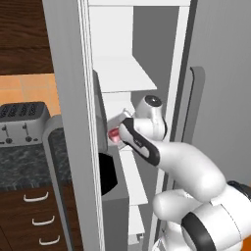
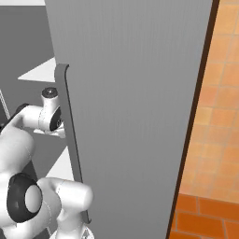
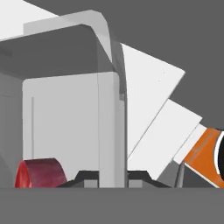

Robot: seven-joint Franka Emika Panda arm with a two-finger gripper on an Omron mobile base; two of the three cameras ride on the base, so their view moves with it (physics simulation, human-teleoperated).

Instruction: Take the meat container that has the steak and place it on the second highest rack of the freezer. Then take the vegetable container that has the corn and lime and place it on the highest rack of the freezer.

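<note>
- Inside the open freezer [image 1: 68, 73], at the centre of the left base view, reaches forward with the white arm and carries the meat container [image 3: 65, 127] at the gripper [image 3: 113, 178].
- Pinches the container's near wall between the two dark fingertips [image 3: 87, 177]: in the hand view, runs as a pale upright strip from the bottom centre of the frame toward the top, one tip tight on each side of it.
- Shows the steak [image 3: 39, 173] as a dark red slab at the lower left of the hand view, within the container and to the left of the pinched wall; appears again as a small red patch [image 1: 113, 134] just left of the hand in the left base view.
- Hangs below a flat white shelf [image 1: 122, 76] that crosses the middle of the upper half of the left base view, with another white panel at the very top edge of that frame.
- Leaves unclear which rack sits level with the container, since the arm covers the shelves behind it.
- Looks, as a judgement, like the first half of the task mid-carry: container gripped, not yet set down and let go.
- Probably calls next for lining up the container's base just above the second rack from the top, then pushing deeper before spreading the fingers.
- Stands apart at the left edge of the left base view: a grey toaster [image 1: 22, 122] on a dark counter.
</note>
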